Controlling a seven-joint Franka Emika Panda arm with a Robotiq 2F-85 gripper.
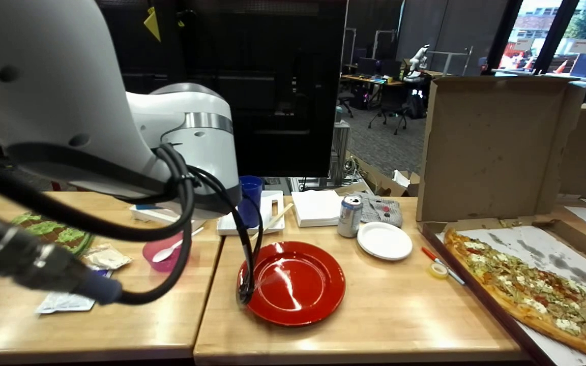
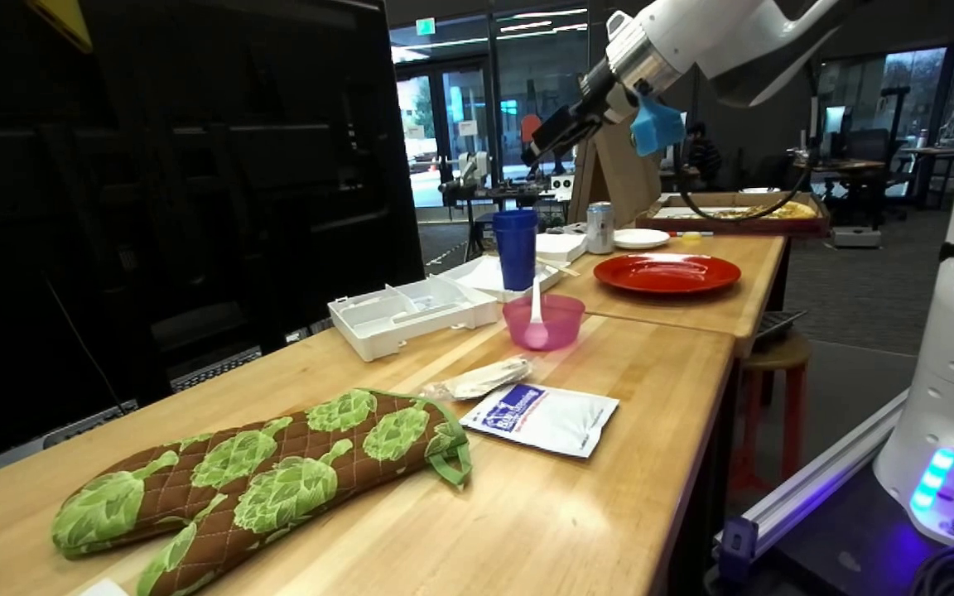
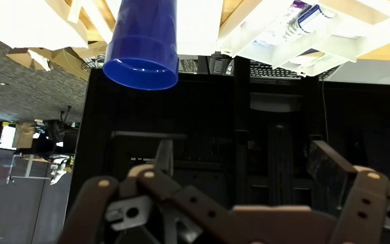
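My gripper (image 3: 245,162) is open and holds nothing; its fingers stand wide apart in the wrist view, which is upside down. In an exterior view the gripper (image 2: 533,153) hangs above the tables, tilted down. In another the arm hides it. The nearest thing is a blue cup (image 2: 515,248), upright on a white tray (image 2: 477,277) and apart from the fingers. The cup also shows in the wrist view (image 3: 142,44). A red plate (image 1: 298,279) lies on the table. A pink bowl (image 2: 564,319) with a white spoon (image 2: 536,319) stands near a white compartment box (image 2: 411,319).
A large black screen (image 2: 154,165) stands behind the tables. A can (image 1: 350,218), white plates (image 1: 384,241) and an open pizza box (image 1: 496,152) with pizza (image 1: 527,290) are on one side. An oven mitt (image 2: 278,463) and a white packet (image 2: 547,418) lie on the other.
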